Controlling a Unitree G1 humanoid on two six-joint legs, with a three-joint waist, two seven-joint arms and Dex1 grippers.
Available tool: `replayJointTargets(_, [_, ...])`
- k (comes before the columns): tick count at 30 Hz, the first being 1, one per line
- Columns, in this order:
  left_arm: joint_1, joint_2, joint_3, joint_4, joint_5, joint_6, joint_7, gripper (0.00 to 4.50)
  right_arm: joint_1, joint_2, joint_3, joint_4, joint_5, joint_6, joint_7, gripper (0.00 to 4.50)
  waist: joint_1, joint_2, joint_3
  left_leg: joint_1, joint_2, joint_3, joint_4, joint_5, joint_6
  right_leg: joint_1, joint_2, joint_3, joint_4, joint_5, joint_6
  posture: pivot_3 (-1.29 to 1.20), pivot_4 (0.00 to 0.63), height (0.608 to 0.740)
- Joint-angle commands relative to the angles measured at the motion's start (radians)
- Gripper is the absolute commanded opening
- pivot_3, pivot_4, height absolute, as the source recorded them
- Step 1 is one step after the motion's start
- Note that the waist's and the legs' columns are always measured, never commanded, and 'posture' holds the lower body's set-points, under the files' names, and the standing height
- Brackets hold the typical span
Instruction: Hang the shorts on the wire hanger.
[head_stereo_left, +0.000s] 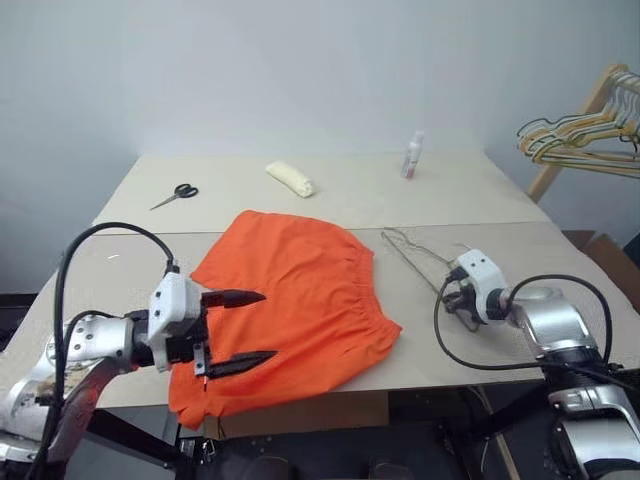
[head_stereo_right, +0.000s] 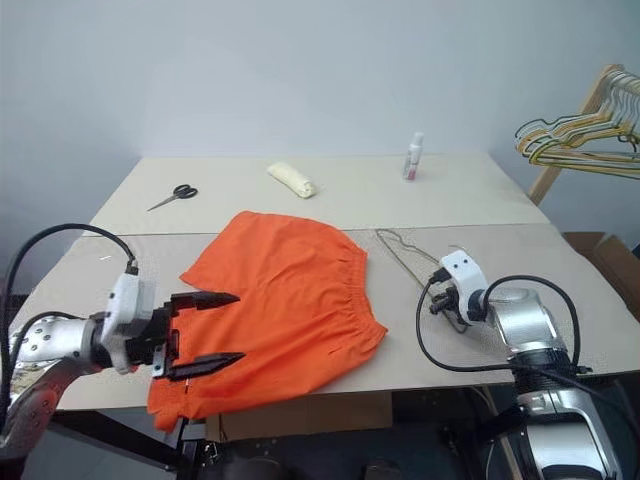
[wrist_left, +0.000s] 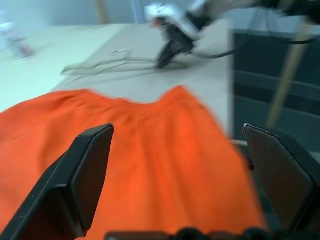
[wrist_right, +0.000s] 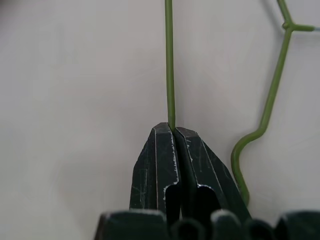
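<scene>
**Right gripper clamped on hanger wire; left gripper open over shorts**

The bright orange fabric shorts (head_stereo_left: 290, 305) lie spread flat on the pale beige table (head_stereo_left: 400, 190), their gathered elastic waistband turned towards the robot's right and their lower hem reaching the table's near edge, where a little cloth hangs over.

The left gripper (head_stereo_left: 238, 330) sits above the near left part of the shorts with its two black fingers (wrist_left: 75, 185) spread wide — nothing lies between them. Whether the lower finger touches the cloth cannot be judged from the head views.

The thin olive-green wire hanger (head_stereo_left: 415, 255) lies on the table just beside the waistband, to the robot's right of the shorts. The right gripper (wrist_right: 172, 131) is closed tight on one straight run of the green wire, which emerges from between the fingertips in the right wrist view. A curved section of the same wire bends past the outside of one finger. The hanger appears to rest on the table surface, though a slight lift cannot be ruled out.

Further back on the table, well apart from the shorts, are a pair of black-handled scissors (head_stereo_left: 176, 194), a rolled cream-coloured cloth (head_stereo_left: 291, 178) and a small white bottle (head_stereo_left: 412, 155). Beyond the table's far right corner, a wooden rack (head_stereo_left: 575, 125) carries several more wire hangers (head_stereo_left: 575, 140).
</scene>
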Motion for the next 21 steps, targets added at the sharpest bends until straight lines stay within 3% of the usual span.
replayJointTargets(1, [-0.109,-0.067,-0.047,0.069,0.042,0.098,0.161,4.5,-0.009,0.015,-0.083,-0.177,0.02,-0.024,-0.072,0.02,0.0,0.001,0.0,0.0,0.0,0.0,0.0,0.0,0.0,0.0,0.0,0.0,0.0,0.0,0.0,0.15,0.0,0.74])
replayJointTargets(7, [-0.338,-0.344,0.021,0.125,-0.173,0.325,0.435,4.5,0.08,0.06,-0.048,-0.373,-0.03,-0.389,-0.115,0.02,0.0,-0.001,-0.001,-0.002,-0.001,-0.002,0.0,0.0,0.0,0.0,-0.002,-0.001,-0.001,0.001,0.002,0.13,0.0,0.74])
replayJointTargets(13, [-0.445,-0.586,0.048,0.12,-0.234,0.347,0.687,4.5,0.089,0.193,0.037,-0.412,-0.099,-0.573,-0.216,0.02,-0.032,-0.001,-0.001,-0.004,-0.003,-0.001,0.0,0.0,-0.002,-0.003,-0.003,0.002,-0.002,0.001,0.003,0.11,0.0,0.74])
replayJointTargets(21, [-0.455,-0.682,0.047,0.101,-0.267,0.3,0.751,4.5,0.149,0.24,0.161,-0.449,-0.173,-0.71,-0.215,0.02,-0.042,-0.001,-0.001,-0.009,-0.006,-0.002,0.0,0.003,-0.007,-0.009,-0.002,0.003,0.0,0.002,0.002,0.11,0.0,0.74])
